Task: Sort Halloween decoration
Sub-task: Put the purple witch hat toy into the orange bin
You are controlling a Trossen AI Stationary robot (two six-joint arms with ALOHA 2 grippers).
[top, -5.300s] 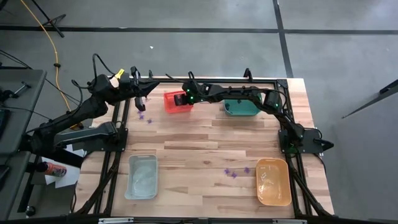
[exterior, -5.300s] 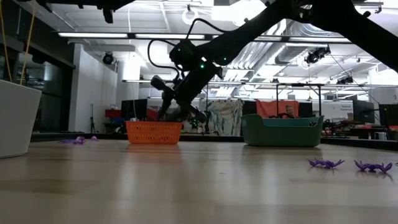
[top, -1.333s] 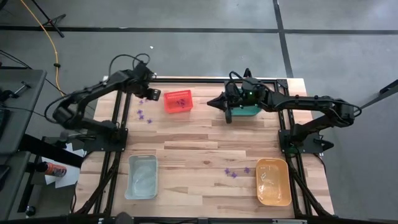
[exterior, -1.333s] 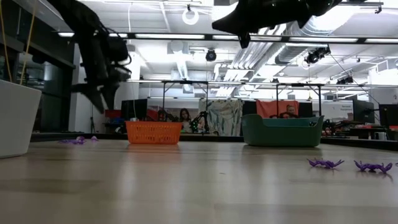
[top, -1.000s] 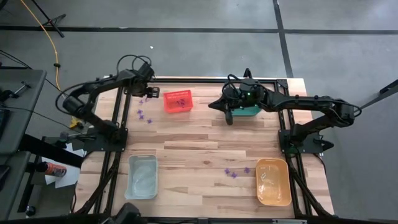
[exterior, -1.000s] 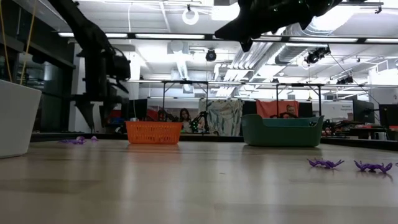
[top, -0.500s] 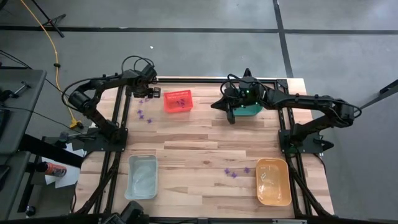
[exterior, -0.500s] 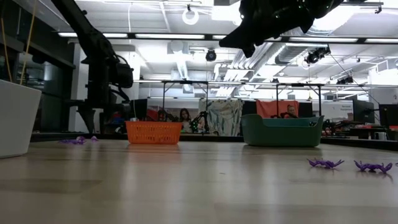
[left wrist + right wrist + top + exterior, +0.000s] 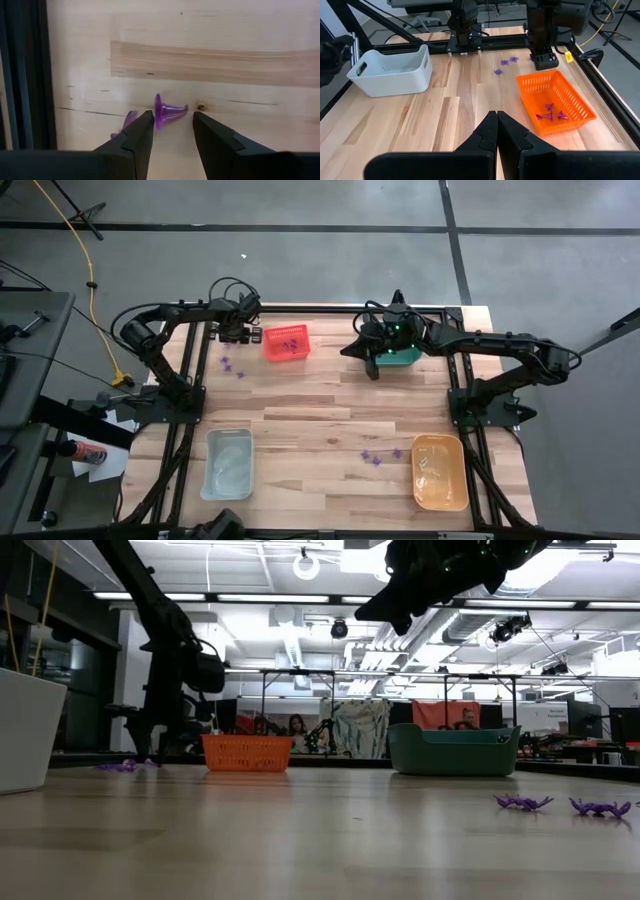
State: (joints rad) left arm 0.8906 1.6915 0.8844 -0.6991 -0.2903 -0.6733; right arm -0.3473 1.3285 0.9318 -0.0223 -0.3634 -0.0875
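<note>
A tiny purple spiky trinket (image 9: pixel 169 112) of the Halloween decoration lies on the wood at the table's far left. My left gripper (image 9: pixel 172 119) (image 9: pixel 240 334) points down over it and is open, with one finger on either side of the trinket and small gaps showing. A second purple trinket (image 9: pixel 128 120) lies just outside one finger. More trinkets lie on the table (image 9: pixel 226 362) (image 9: pixel 372 458) and in the red basket (image 9: pixel 287 342). My right gripper (image 9: pixel 497 120) (image 9: pixel 347 349) is shut and hangs high over the table's far middle, holding nothing.
The red basket stands just right of my left gripper. A green bin (image 9: pixel 392 357) is at the far right, a pale grey bin (image 9: pixel 229 464) near left, and an orange bin (image 9: pixel 440 470) near right. The dark frame rail (image 9: pixel 22 75) runs close beside the left gripper.
My left gripper has sunk toward the table at its far left and drifted slightly toward the red basket, and it now stands low over the purple trinkets.
</note>
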